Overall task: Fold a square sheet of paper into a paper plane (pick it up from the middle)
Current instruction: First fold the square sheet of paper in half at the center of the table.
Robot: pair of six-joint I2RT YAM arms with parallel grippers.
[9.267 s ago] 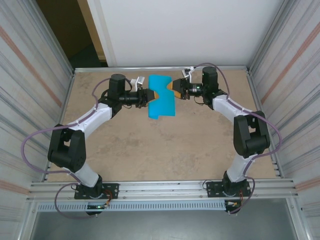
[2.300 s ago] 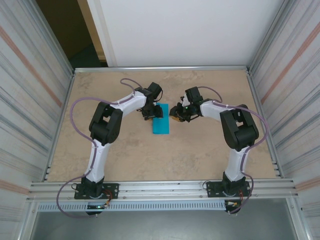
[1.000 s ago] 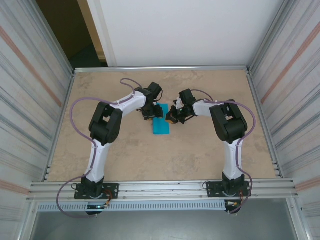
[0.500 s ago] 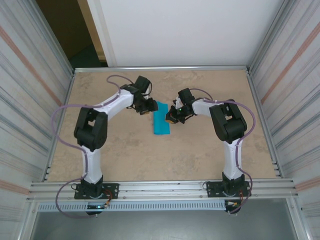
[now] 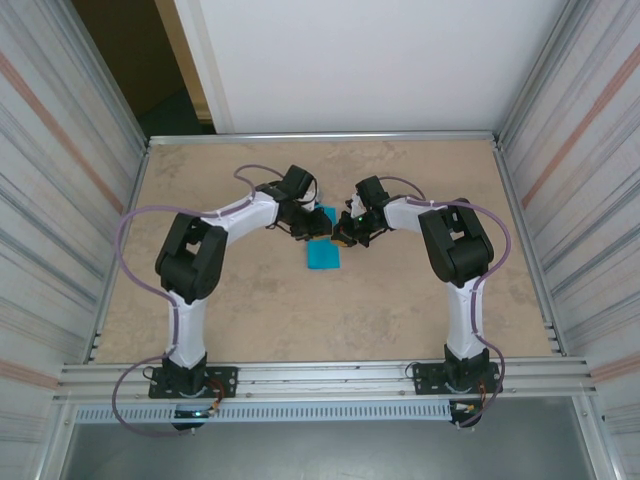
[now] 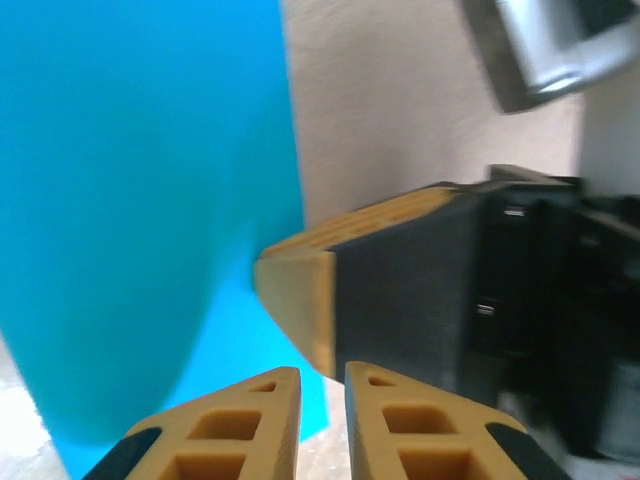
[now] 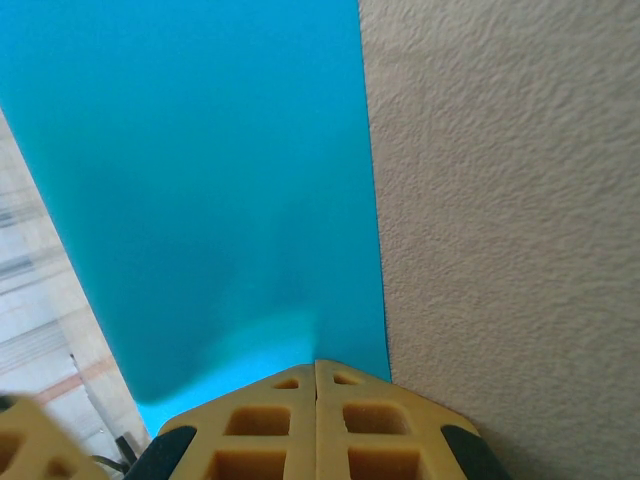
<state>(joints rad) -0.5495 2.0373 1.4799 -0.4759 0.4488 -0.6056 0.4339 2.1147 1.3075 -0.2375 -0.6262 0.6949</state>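
**Folded strip sitting under the left claw, mid-table**

The surface is a beige speckled tabletop. Ribbed metal walls run down both sides, there's a plain white panel across the back and a dark gap at the far left corner. An aluminium rail runs along the near edge where the arm bases are bolted.

The paper is a narrow teal strip lying flat on the table. Its long axis runs roughly from the near side toward the back panel. The end that sticks out on the near side of the claws is blunt and squared. I can't make out a pointed end anywhere.

The left claw is over the strip and the right claw just to its right. The two claws are nearly nose to nose over its far half.

From the right wrist, that claw's fingers are pressed flat together with nothing between them. The tips rest at the paper's edge and the strip stretches straight ahead of them.

From the left wrist, the jaws are nearly together with a thin slit left. The paper lies ahead and to the left of the tips. I can't tell if they're pinching any of it.
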